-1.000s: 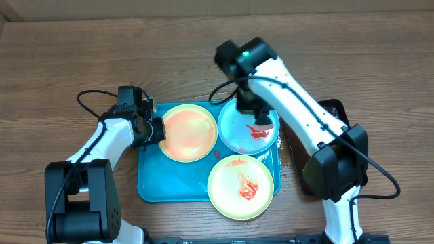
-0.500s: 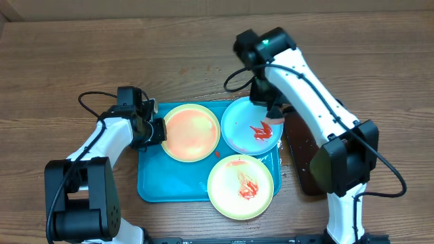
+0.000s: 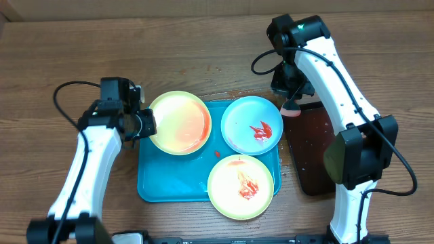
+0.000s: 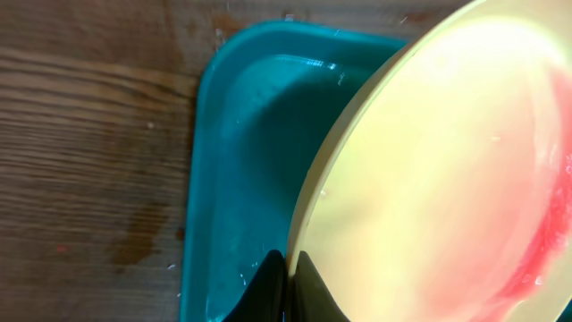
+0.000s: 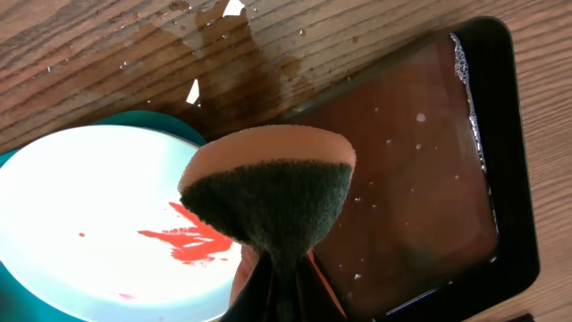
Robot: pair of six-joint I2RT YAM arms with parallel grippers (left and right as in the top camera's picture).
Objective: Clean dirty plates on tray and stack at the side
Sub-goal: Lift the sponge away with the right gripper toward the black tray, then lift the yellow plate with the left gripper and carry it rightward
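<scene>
the step in hand is judged to be the removal of the wiped yellow-green plate (image 3: 178, 123) from the turquoise tray (image 3: 163, 183) to a stacking place at the side. the plate is pinched at its left rim by the left gripper (image 3: 144, 125), whose fingers are pressed together on the edge. in the left wrist view the plate (image 4: 429, 179) is seen tilted above the tray's corner (image 4: 241, 179), with a runny red smear towards 1 side.

for a good result, the plate should be kept level enough that nothing drips, carried clear of the tray's raised rim, and set flat on the bare table (image 3: 68, 54) to the left. the grip on a thin rim is judged weak, so a slow, low path is advised, and the red smear may call for 1 more wipe.

the sponge (image 5: 268, 192) is clamped by the right gripper (image 5: 281, 286), its jaws shut tight on the lower end, dark scrub face towards the camera. in the overhead view the sponge (image 3: 291, 110) hangs above the edge of the dark tray (image 3: 312, 156), touching nothing as far as can be told.

2 plates with red smears lie on the turquoise tray: the blue plate (image 3: 251, 125) at its far right, and the front plate (image 3: 241, 187), which overhangs the near rim.
</scene>
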